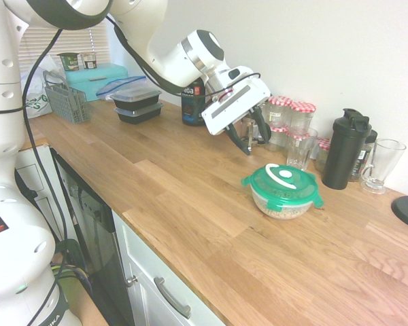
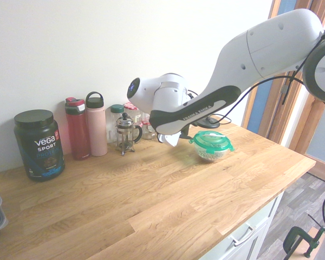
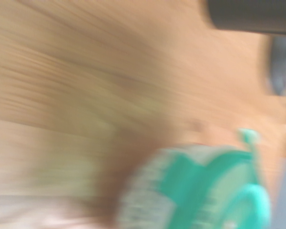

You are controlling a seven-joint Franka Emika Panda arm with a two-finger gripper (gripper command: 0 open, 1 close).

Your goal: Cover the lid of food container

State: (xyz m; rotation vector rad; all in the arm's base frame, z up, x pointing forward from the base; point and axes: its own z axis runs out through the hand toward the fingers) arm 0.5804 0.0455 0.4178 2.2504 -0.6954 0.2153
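Lid (image 1: pixel 283 180): sits on the food container (image 1: pixel 281 204), on the table (image 1: pixel 190 204).
Claw (image 1: pixel 250 141): open, empty, above and beside the lid.

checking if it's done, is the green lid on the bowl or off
On: the lid sits level atop the food container, fingers clear of it.

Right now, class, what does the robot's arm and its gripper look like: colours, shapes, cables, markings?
The arm is white, of rounded segments with dark grey joint rings and a black band lettered FRANKA EMIKA. A black cable runs along it. The gripper has a white boxy body and two dark fingers.
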